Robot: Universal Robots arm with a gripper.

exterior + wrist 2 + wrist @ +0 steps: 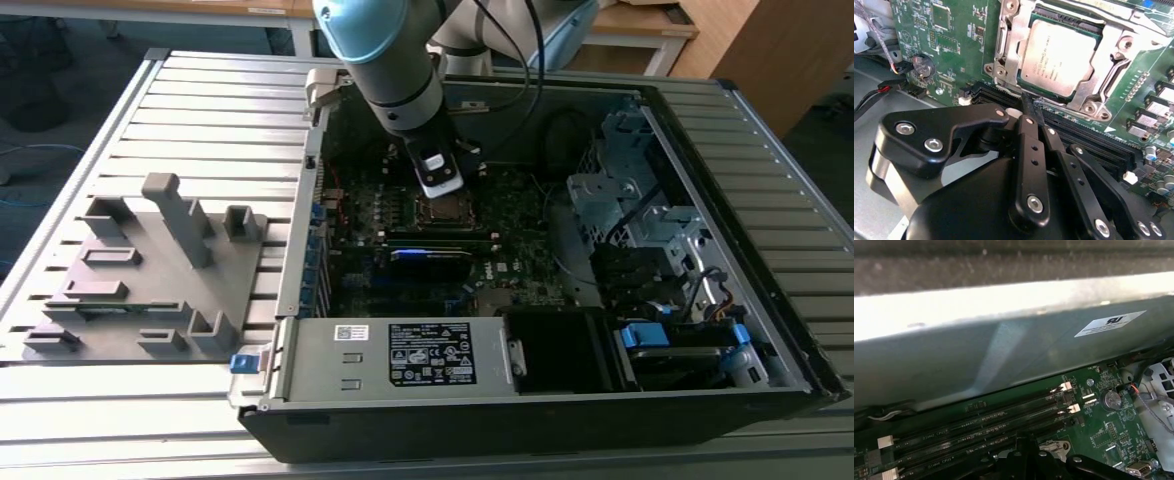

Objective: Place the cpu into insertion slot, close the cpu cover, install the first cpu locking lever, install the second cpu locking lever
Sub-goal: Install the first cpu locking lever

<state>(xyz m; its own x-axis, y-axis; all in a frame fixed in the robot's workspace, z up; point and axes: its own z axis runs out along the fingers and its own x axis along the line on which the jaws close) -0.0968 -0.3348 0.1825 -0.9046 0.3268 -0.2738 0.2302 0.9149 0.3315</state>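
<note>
Inside the open computer case, the cpu (1056, 55) lies flat in the insertion slot (450, 210) on the green motherboard. The cpu cover (1013, 47), a silver frame, lies down around its dull metal top. My gripper (1030, 102) is shut, its two black fingers (1026, 135) pressed together. The tips rest at the socket's edge nearest the memory slots, by a thin metal lever end (1040, 103); whether they touch it I cannot tell. In the exterior view the gripper (442, 188) hangs just over the socket.
Long black memory slots (1094, 142) run beside the socket. A coin battery (921, 65) and red-black wires lie close by. The case wall (1004, 340), power supply (400, 355) and drive cage (641, 200) hem the board in. A grey fixture (147, 270) stands on the exterior view's left.
</note>
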